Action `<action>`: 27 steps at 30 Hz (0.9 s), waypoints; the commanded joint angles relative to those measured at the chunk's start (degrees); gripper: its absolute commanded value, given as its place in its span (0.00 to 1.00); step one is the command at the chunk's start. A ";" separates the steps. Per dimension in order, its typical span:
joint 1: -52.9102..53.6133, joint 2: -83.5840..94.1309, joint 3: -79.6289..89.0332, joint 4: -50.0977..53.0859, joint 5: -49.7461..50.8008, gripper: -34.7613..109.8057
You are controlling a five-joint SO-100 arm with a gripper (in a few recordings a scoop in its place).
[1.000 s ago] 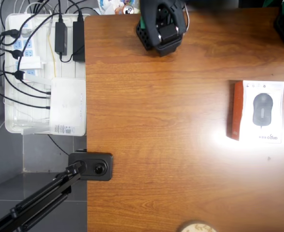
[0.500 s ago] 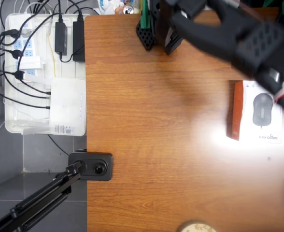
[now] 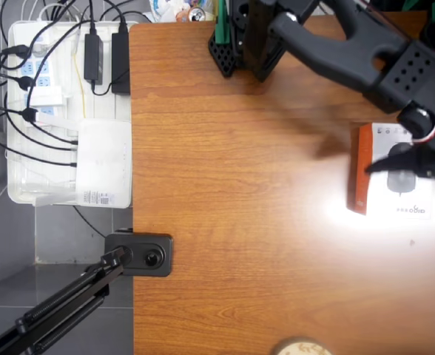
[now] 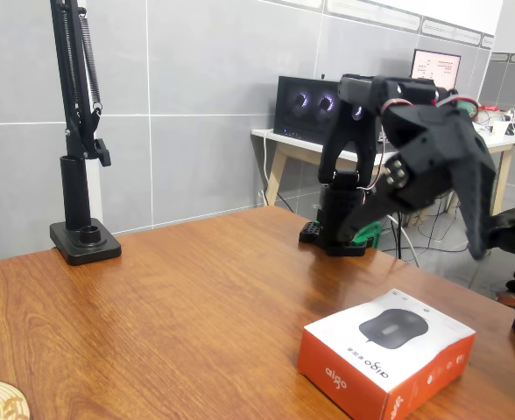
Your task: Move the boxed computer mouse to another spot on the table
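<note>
A: Where do we locate the boxed computer mouse (image 3: 399, 177)?

B: We see it lying flat on the tabletop (image 3: 240, 222) near the right edge in the overhead view, orange-red side facing left. In the fixed view the box (image 4: 386, 350) sits at the front right, printed face up.

A: Tool status?

B: We see the tool (image 3: 413, 163) above the box in the overhead view; in the fixed view it (image 4: 478, 223) points downward, above and clear of the box. We cannot tell whether its fingers are spread or pressed together.

A: Other items?

B: A white tray (image 3: 18, 188) of power strips lies beside the tabletop's left edge.
</note>
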 commanded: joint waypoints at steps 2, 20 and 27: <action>-2.37 -3.08 -0.18 -1.49 -3.87 0.97; -2.64 -18.63 -1.23 2.20 -6.15 0.97; -1.49 -26.19 -4.31 5.54 -5.36 0.80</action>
